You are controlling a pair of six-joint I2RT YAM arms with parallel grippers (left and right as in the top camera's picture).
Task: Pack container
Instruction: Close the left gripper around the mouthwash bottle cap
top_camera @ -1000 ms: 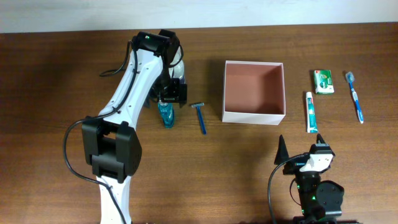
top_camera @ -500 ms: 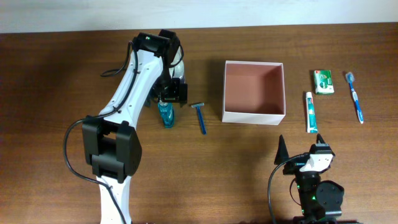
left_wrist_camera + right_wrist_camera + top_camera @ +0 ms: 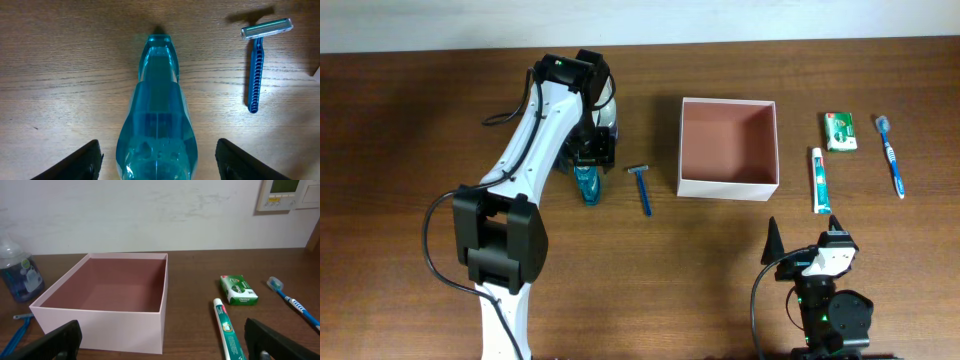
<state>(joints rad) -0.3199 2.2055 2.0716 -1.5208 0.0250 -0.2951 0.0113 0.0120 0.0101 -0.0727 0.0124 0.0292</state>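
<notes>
With jaws of left gripper [image 3: 157, 165] spread, straddles clear blue plastic bottle [image 3: 157, 110] upright between them, touching neither side. Finds square white-walled, pinkish-brown-lined container [image 3: 100, 325] off to those jaws' side, past blue plastic razor [image 3: 255, 70]; ahead and to the left of right gripper [image 3: 167, 345], jaws wide too.

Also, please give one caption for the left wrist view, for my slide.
Left pincer, open, straddles a clear teal bottle standing upright; a blue razor beside it.

Blue bottle [image 3: 157, 125], razor [image 3: 643, 187], toothpaste [image 3: 819, 180], green packet [image 3: 839, 131], toothbrush [image 3: 893, 167] on wooden table [image 3: 400, 120]
</notes>
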